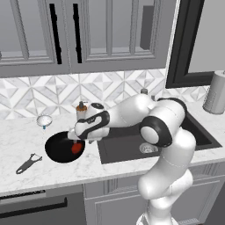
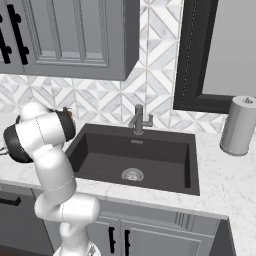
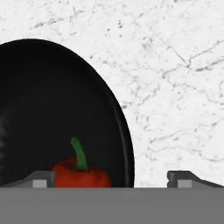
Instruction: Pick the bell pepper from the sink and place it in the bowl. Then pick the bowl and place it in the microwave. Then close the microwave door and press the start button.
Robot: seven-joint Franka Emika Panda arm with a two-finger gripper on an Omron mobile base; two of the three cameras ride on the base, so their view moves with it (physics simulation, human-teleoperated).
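On the marble tabletop (image 1: 26, 140) to the left of the sink (image 1: 127, 149), the bowl (image 1: 59, 149) stands with the bell pepper (image 1: 77, 148) already lying inside it, near the rim on the sink side. The tool (image 1: 75, 137) hangs low over that rim with its jaws spread wide and nothing between them; in the hand view one fingertip sits over the bowl's interior beside the bell pepper (image 3: 81, 173) and the other over bare tabletop, so the jaws straddle the wall of the bowl (image 3: 52, 100). The step in hand appears to be grasping the bowl by its rim. The principal risk is a one-sided hold on a wide, glossy vessel: it may tilt or pivot when lifted, and the pepper, being roundish, could roll out. A second risk is that the inner finger closes on or nudges the pepper instead of clean rim. A peeler (image 1: 27, 162), a small white strainer (image 1: 44, 120) and a soap bottle (image 1: 81, 110) stand near the bowl; a sliding bowl could strike them. The microwave cannot be located from these views.
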